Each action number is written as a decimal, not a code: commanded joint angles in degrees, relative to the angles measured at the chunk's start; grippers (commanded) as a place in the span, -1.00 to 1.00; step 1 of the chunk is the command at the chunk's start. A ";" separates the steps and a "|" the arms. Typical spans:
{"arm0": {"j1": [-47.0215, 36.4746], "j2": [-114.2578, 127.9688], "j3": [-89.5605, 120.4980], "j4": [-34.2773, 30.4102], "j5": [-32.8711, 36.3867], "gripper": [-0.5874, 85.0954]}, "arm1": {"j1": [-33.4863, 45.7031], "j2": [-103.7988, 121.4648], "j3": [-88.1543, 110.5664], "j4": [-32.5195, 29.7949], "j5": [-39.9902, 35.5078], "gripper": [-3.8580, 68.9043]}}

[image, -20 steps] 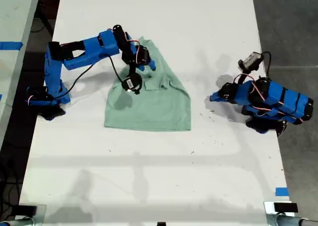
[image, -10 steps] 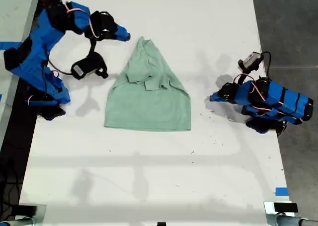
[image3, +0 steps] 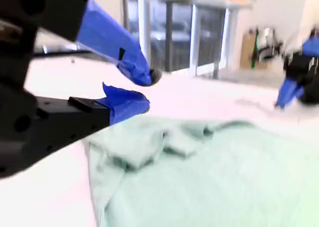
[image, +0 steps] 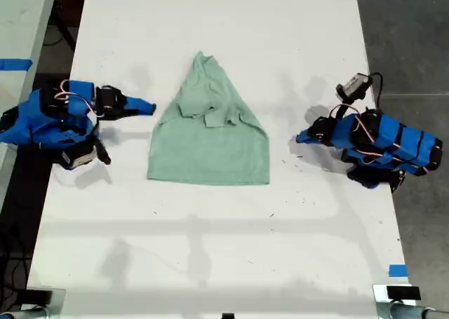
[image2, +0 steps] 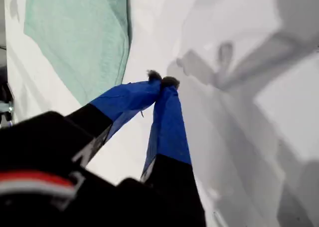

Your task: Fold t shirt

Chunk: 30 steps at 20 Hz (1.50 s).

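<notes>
The t shirt (image: 210, 147) lies on the white table (image: 210, 249), pale mint green, folded to a narrow point at the far end, with both sleeves turned in over its middle. My second gripper (image: 149, 109) is raised at the exterior view's left, just off the shirt's edge. Its jaws (image3: 146, 91) stand a little open with nothing between them, beside the shirt (image3: 224, 172). My first gripper (image: 298, 138) lies at the exterior view's right, a short way from the cloth. It is shut (image2: 162, 81) and empty, and the shirt (image2: 79, 37) lies beyond its tips.
Blue tape (image: 397, 270) marks the table near the exterior view's lower right. Dark floor (image: 407, 38) runs past the table's right edge there. A second pale surface with blue tape (image: 14, 64) stands at the exterior view's left. The first arm (image3: 294, 82) shows far across the shirt.
The second arm has let go of the shirt, lifted away and folded back at the exterior view's left. The shirt's sleeves stay folded in. The first arm has not moved.
</notes>
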 commanded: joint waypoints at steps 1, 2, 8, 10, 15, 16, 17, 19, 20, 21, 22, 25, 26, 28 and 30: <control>2.46 5.19 5.45 1.32 -2.55 -0.88 | 0.44 0.88 3.16 -0.62 -0.26 -0.88; 2.11 6.59 7.12 1.41 -2.11 -0.99 | 0.44 0.88 3.16 -0.97 -1.05 -0.88; -6.94 6.77 12.66 9.32 -10.81 -0.85 | 0.53 0.88 3.25 -1.32 -2.02 -0.88; -9.58 6.77 12.74 9.32 -10.81 -0.80 | 0.53 0.88 3.25 -1.58 -2.64 -0.88; -10.20 6.77 12.74 9.32 -10.81 -0.72 | 0.62 0.88 3.25 -1.76 -2.99 -0.88; -10.20 6.77 12.74 9.32 -10.81 -0.72 | 0.62 0.88 3.25 -1.76 -2.99 -0.88; -10.20 6.77 12.74 9.32 -10.81 -0.72 | 0.62 0.88 3.25 -1.76 -2.99 -0.88; -10.20 6.77 12.74 9.32 -10.81 -0.72 | 0.62 0.88 3.25 -1.76 -3.08 -0.88; -10.20 6.77 12.74 9.32 -10.81 -0.72 | 0.62 0.88 3.25 -1.76 -3.08 -0.88; -10.20 6.77 12.74 9.32 -10.81 -0.72 | 0.62 0.88 3.25 -1.76 -3.16 -0.88; -10.20 6.77 12.74 9.32 -10.81 -0.72 | 0.62 0.88 3.25 -1.76 -3.25 -0.88; -10.20 6.77 12.74 9.32 -10.81 -0.72 | 0.62 0.88 3.25 -1.76 -3.25 -0.88; -10.20 6.77 12.74 9.32 -10.81 -0.72 | 0.62 0.88 3.25 -1.76 -3.25 -0.88; -10.20 6.77 12.74 9.32 -10.81 -0.72 | 0.70 0.88 3.25 -1.76 -3.25 -0.88; -10.20 6.77 12.74 9.32 -10.81 -0.72 | 0.70 0.88 3.25 -1.76 -3.25 -0.88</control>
